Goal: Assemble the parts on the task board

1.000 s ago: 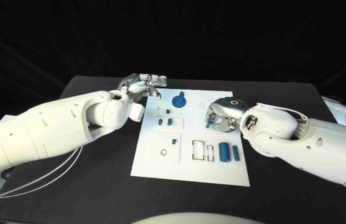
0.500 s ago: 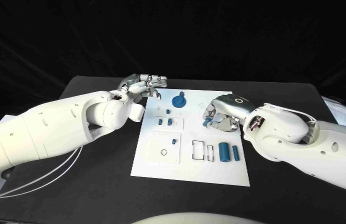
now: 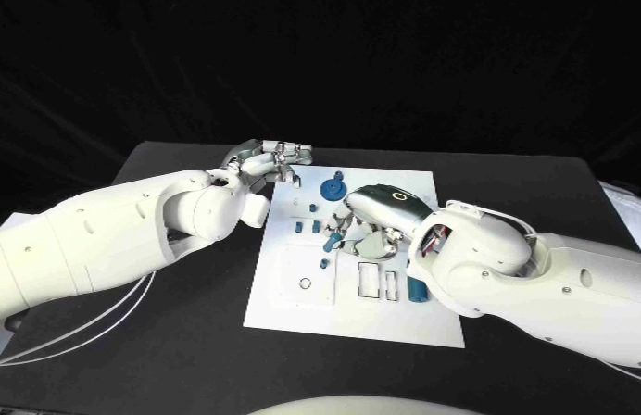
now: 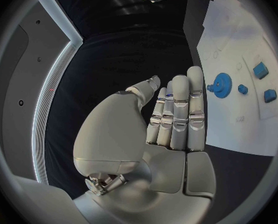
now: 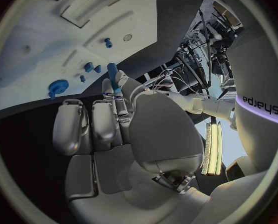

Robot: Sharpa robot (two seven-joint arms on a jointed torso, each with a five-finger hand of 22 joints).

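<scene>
Pinching blue peg (image 3: 330,242), right hand (image 3: 363,219) above task board (image 3: 301,308); left hand (image 3: 269,161) empty, fingers straight.

white task board (image 3: 350,318), blue parts (image 3: 330,189) scattered on it

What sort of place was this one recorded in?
Probably a robotics lab or test bench: a black table against a dark backdrop, a white task board with small blue parts, no household items.
</scene>
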